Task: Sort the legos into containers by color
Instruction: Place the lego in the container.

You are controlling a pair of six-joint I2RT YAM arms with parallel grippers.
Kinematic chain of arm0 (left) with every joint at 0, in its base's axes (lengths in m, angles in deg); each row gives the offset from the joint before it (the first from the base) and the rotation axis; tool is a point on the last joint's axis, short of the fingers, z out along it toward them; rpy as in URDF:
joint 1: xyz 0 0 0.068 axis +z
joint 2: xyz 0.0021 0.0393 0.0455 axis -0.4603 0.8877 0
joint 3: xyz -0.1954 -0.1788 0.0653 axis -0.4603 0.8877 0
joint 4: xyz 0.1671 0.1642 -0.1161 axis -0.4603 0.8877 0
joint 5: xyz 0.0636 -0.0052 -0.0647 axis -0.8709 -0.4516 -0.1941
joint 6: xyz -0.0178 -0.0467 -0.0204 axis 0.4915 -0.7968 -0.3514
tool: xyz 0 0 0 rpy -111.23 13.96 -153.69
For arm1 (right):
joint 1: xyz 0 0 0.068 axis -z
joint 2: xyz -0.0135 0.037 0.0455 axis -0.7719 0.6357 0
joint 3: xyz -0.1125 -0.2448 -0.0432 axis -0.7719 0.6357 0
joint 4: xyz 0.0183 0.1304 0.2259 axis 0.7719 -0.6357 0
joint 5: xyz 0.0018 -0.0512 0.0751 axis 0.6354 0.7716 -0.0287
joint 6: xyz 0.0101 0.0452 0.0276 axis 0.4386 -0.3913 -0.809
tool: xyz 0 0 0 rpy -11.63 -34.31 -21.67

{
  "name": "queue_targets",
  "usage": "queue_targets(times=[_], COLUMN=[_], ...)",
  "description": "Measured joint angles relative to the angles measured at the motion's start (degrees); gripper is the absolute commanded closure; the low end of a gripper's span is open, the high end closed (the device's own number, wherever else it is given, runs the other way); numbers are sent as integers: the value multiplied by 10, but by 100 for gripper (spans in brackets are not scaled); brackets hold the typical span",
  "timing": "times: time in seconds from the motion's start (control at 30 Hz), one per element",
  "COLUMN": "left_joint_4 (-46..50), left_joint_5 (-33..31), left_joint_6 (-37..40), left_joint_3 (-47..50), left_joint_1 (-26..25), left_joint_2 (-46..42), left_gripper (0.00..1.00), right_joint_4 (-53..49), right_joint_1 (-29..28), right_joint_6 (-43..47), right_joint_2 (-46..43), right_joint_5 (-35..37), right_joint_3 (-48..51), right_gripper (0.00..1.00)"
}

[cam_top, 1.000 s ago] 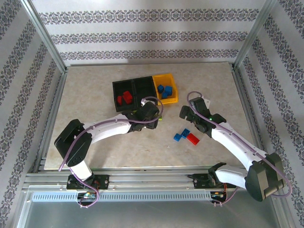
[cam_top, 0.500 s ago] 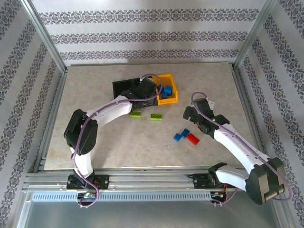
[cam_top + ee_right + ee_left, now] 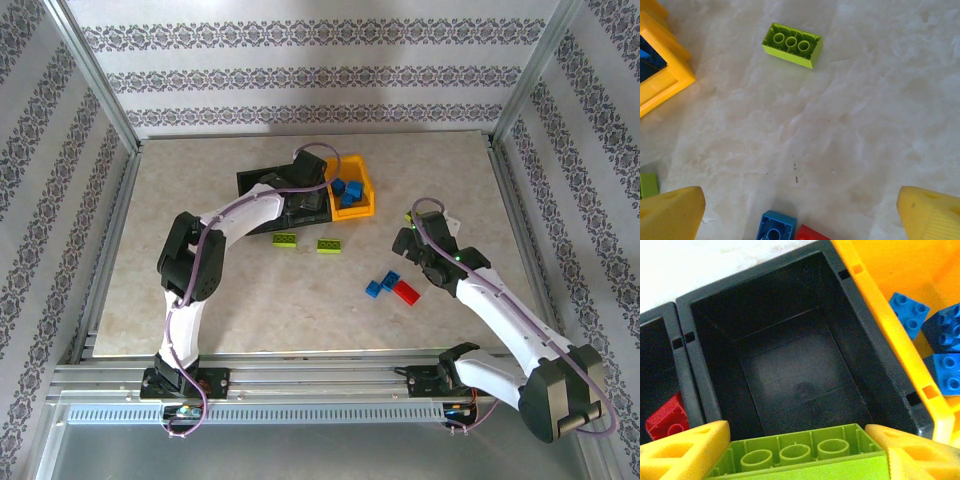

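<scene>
legos (image 3: 328,245) lie partly loose on the pale marbled table (image 3: 216,303) and partly in the containers (image 3: 262,185). a second ago the left arm was bent low in front of the bins. now it stretches out over them, and two lime bricks (image 3: 286,240) show on the table just before the row. the right arm has drawn back a little toward its base.

from the left, a red brick (image 3: 667,420) sits in the left black bin (image 3: 655,355). the left pincer (image 3: 797,440) hangs above the middle black bin (image 3: 790,315). its yellow fingers (image 3: 685,450) are about half spread and clamped on the ends of a lime brick (image 3: 800,462), whose hollow underside with three round tubes faces the wrist camera. next door, the yellow bin (image 3: 880,305) holds glossy studded blue bricks (image 3: 910,312).

further right on the table, a loose blue pair (image 3: 380,285) huddles just beside a red piece (image 3: 406,292). the right pincer (image 3: 800,210) hovers over the table there, jaws spread wide and gripping nothing.
</scene>
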Motion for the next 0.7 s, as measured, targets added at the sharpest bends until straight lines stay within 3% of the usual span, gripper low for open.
queue_targets(times=[0.43, 0.7], left_joint_4=[21, 33], left_joint_5=[1, -1], left_joint_6=[6, 15], left_joint_3=[-40, -57], left_joint_1=[3, 3], left_joint_2=[26, 45], left_gripper=[30, 20], right_joint_4=[0, 0], right_joint_1=[7, 7], right_joint_6=[-11, -13], right_joint_2=[-6, -7], right_joint_5=[-8, -13], right_joint_3=[15, 17], right_gripper=[2, 2])
